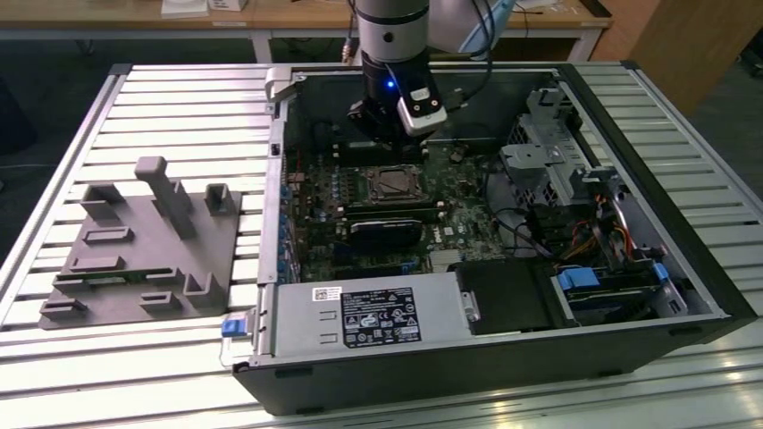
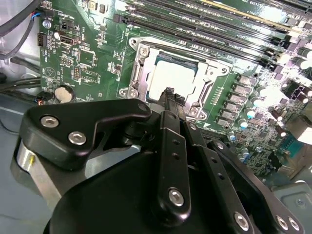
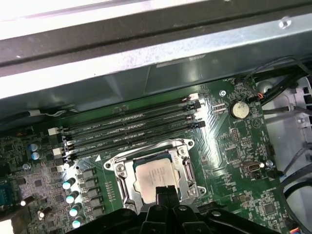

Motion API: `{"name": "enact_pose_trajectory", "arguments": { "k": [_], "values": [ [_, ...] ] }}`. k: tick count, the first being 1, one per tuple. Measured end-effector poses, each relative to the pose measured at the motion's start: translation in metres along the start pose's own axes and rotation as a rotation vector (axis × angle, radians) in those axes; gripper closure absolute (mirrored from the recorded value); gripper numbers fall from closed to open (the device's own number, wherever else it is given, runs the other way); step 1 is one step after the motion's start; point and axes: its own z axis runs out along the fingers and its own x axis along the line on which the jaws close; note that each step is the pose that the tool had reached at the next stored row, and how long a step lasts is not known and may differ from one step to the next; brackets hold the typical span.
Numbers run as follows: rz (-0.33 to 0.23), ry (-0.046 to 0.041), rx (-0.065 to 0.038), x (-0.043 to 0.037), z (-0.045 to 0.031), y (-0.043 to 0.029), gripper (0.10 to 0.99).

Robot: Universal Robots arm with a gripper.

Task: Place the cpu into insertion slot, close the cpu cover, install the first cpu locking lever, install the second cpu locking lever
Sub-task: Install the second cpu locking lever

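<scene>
In both wrist views the cpu (image 3: 156, 171) (image 2: 170, 75) lies flat in the insertion slot (image 3: 122, 171) (image 2: 139, 73), pale metal top up. The cpu cover (image 3: 188, 168) (image 2: 208, 73) rests down around it as a thin metal frame, the chip showing through its window. My gripper (image 3: 164, 191) (image 2: 169, 93) hovers at one edge of the socket, fingers shut together with nothing between them. The exterior view shows the gripper (image 1: 381, 150) just behind the slot (image 1: 391, 183) inside the open computer case. I cannot make out how the locking levers stand.
Long black memory slots (image 3: 131, 127) run beside the socket, close to the case wall (image 3: 146, 58). Drive cages and cables (image 1: 573, 206) fill the exterior view's right side of the case. A grey fixture block (image 1: 143, 241) stands on the slatted table at the left.
</scene>
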Motion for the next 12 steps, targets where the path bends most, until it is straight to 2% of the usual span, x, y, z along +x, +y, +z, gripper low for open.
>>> {"name": "enact_pose_trajectory", "arguments": {
  "k": [2,6,8,12],
  "values": [
    [0.000,-0.0007,0.002,-0.0001,-0.0007,0.0001,0.980],
    [-0.002,-0.0051,0.019,-0.0003,-0.0008,-0.0004,0.980],
    [-0.003,-0.0067,0.025,-0.0007,-0.0011,-0.0022,0.980],
    [-0.003,-0.0083,0.031,-0.0024,-0.0011,-0.0085,0.980]
  ]
}}
